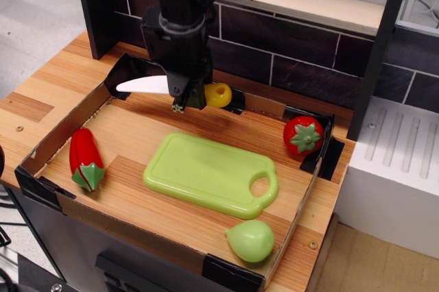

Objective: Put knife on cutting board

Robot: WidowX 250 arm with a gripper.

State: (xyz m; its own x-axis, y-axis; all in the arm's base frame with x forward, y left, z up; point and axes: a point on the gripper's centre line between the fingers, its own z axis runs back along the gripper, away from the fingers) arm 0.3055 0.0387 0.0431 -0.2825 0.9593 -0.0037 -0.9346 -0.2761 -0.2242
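The knife (145,86) has a white rounded blade pointing left and a yellow handle with a hole (219,94) sticking out to the right. My black gripper (183,99) is shut on the knife's middle and holds it level in the air, above the back of the tray. The light-green cutting board (206,171) lies flat in the middle of the tray, in front of and below the gripper, with its handle hole at the right.
A low cardboard-walled tray (65,127) bounds the wooden surface. A red pepper (85,157) lies at the left, a red tomato (303,135) at the back right, a pale green round fruit (251,240) at the front right. A dark brick wall stands behind.
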